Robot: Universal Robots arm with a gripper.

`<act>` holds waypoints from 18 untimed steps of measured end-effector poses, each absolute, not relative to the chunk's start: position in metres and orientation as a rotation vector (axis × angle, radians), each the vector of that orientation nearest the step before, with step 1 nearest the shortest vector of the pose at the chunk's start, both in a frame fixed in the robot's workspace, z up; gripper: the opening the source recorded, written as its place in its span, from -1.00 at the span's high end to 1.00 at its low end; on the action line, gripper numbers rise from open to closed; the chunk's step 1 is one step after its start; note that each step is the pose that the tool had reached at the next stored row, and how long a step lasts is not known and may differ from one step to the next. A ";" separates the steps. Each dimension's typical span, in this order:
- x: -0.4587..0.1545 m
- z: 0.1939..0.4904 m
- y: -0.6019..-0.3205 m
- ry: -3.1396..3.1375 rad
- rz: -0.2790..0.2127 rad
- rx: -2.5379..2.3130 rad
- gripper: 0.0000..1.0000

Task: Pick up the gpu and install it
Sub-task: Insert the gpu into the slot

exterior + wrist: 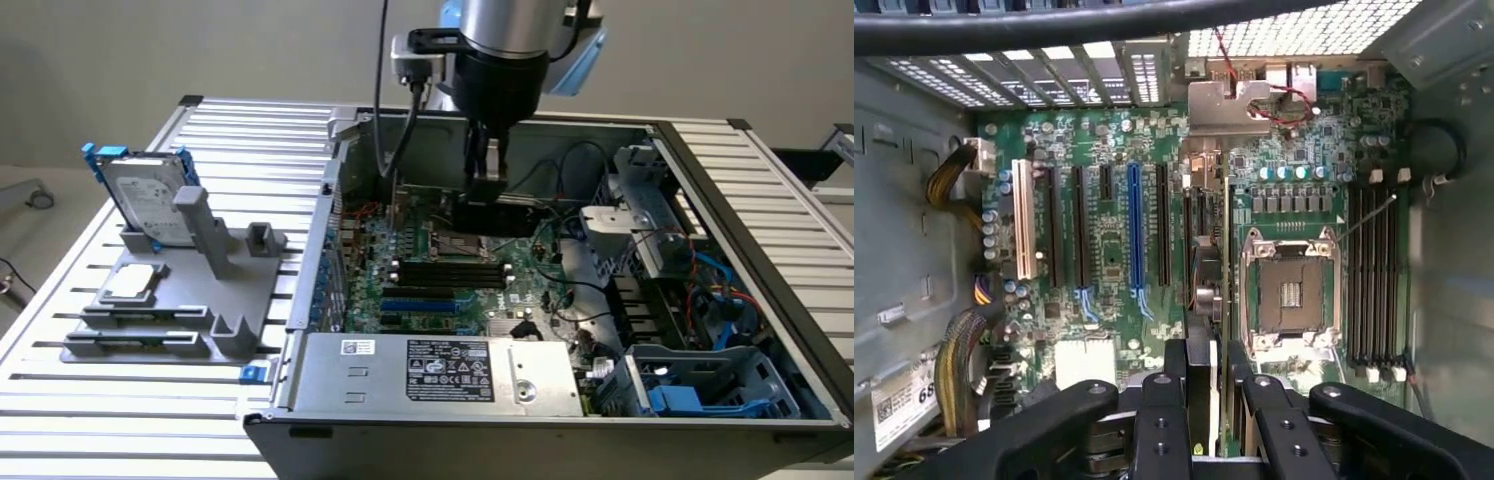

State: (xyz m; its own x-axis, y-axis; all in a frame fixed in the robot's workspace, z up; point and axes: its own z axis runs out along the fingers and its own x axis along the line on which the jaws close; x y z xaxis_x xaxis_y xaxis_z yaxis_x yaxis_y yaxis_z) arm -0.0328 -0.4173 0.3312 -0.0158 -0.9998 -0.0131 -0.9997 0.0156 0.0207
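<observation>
The gpu [501, 215] hangs inside the open computer case [747, 210], just above the motherboard [441, 270], with my gripper [485, 185] shut on its upper edge. In the wrist view the gpu [1206, 275] runs edge-on away from my gripper [1204, 385], a thin green board with a black shroud and a silver bracket [1226, 105] at its far end. It lies along the black expansion slots, between the blue slot [1135, 235] and the CPU socket [1289, 295]. Whether its edge touches a slot is hidden.
A silver hard drive with blue rails [140, 195] stands on a grey holder [200, 300] at the exterior view's left, with a small silver chip [134, 283] lying on it. The power supply [441, 370] fills the case's near side. Memory slots [1379, 285] and cable bundles [959, 365] flank the board.
</observation>
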 end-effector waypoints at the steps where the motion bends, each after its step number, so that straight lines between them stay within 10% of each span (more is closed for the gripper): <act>1: -0.033 0.331 -0.418 -2.223 -0.038 2.212 0.47; 18: -0.061 0.318 -0.443 -2.211 -0.015 2.244 0.47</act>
